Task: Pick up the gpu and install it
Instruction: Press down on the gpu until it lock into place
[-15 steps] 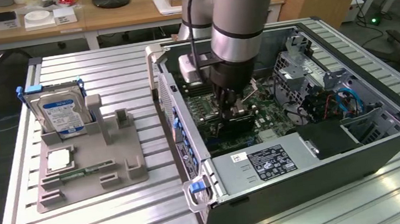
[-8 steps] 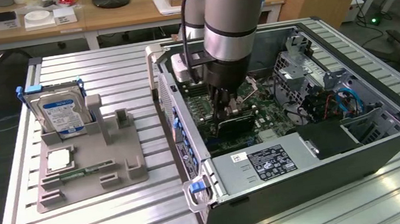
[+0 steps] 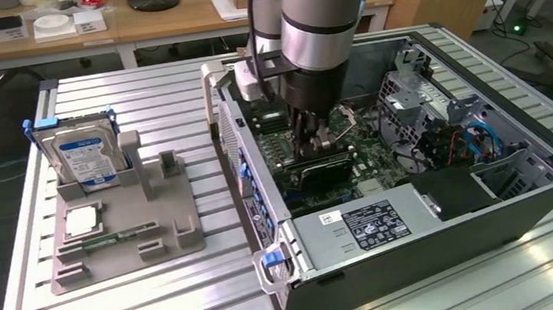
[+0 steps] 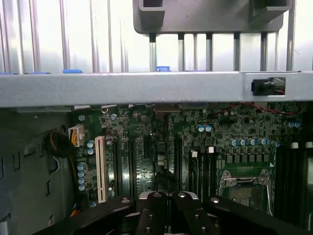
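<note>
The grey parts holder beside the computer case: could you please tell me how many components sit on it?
3: a hard drive upright at its far end, a processor lying flat mid-holder, a memory stick below it. Others may be hidden.

Arm (image 3: 316,19) down inside open case (image 3: 528,202), claw (image 4: 168,205) shut, low over motherboard (image 3: 354,154). Case walls hem it in all round; access from above only. Power supply (image 3: 366,226) blocks case's near end. Drive cage (image 3: 420,101) and cables (image 3: 481,141) crowd exterior view's right. Card (image 3: 320,173) stands on board just beside claw. Counter (image 3: 169,305) clear in front of fixture (image 3: 126,244); hard drive (image 3: 86,159) stands upright on fixture.
</note>
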Action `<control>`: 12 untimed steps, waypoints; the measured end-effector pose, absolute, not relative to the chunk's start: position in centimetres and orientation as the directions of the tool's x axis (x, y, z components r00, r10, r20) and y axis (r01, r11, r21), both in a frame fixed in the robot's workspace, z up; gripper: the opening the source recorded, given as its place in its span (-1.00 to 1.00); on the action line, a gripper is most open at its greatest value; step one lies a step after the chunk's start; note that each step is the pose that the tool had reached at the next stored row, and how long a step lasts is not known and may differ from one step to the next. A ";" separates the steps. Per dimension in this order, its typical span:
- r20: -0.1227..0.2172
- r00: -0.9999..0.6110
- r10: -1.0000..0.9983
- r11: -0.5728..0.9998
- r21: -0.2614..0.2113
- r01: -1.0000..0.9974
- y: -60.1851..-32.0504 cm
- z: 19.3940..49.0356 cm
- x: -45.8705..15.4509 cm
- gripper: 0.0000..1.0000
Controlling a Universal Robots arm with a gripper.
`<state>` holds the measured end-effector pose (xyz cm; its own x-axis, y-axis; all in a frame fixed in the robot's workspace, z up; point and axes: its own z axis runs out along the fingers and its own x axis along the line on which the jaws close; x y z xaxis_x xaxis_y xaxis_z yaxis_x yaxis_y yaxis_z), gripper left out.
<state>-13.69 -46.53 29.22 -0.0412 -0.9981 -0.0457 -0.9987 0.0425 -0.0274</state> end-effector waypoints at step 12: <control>-0.044 0.007 -0.999 -0.006 -0.027 -1.000 -46.5 29.2 -14.6 -0.79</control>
